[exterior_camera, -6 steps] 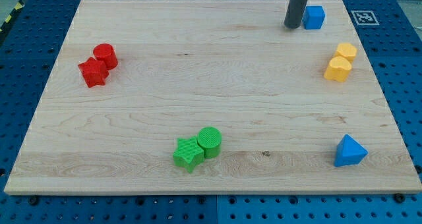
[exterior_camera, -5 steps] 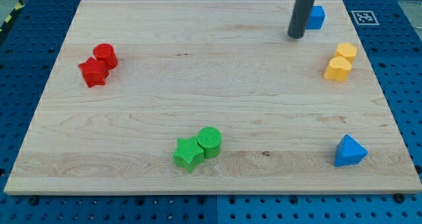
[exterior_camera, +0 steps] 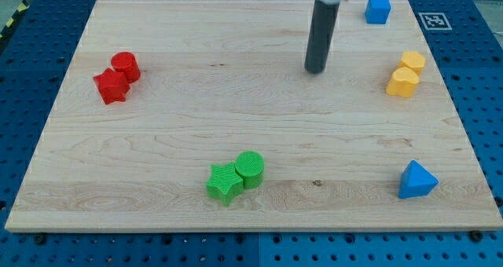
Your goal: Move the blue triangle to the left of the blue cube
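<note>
The blue triangle (exterior_camera: pixel 416 181) lies near the board's bottom right corner. The blue cube (exterior_camera: pixel 377 9) sits at the top right edge of the board. My tip (exterior_camera: pixel 315 69) is on the board in the upper middle, left of and below the blue cube, and far above and left of the blue triangle. It touches no block.
Two yellow blocks (exterior_camera: pixel 405 73) sit together at the right edge, between the cube and the triangle. A green star (exterior_camera: pixel 225 183) and green cylinder (exterior_camera: pixel 251 170) sit at the bottom middle. A red star (exterior_camera: pixel 111 86) and red cylinder (exterior_camera: pixel 126 66) sit at the left.
My tip has moved away from the blue cube, down and to the left. The blue cube has shifted a little toward the board's top edge; no other block has moved.
</note>
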Tool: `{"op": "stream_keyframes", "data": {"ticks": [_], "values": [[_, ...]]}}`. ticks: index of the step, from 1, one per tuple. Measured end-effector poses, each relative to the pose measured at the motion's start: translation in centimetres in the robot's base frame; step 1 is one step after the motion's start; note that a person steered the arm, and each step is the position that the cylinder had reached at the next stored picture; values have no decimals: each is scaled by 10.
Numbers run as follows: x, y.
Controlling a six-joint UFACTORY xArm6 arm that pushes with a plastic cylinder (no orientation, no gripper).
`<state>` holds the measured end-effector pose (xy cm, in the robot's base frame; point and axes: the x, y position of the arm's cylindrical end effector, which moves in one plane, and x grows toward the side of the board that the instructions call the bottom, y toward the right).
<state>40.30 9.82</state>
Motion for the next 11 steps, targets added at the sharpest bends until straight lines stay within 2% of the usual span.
{"op": "stream_keyframes", "data": {"ticks": [1, 2, 3, 4, 5, 6, 7, 8, 10, 11], "values": [[80, 46], [114, 129], [124, 217], [175, 232], [195, 184], [178, 102], [128, 63], [123, 63], [175, 88], [169, 38]]}}
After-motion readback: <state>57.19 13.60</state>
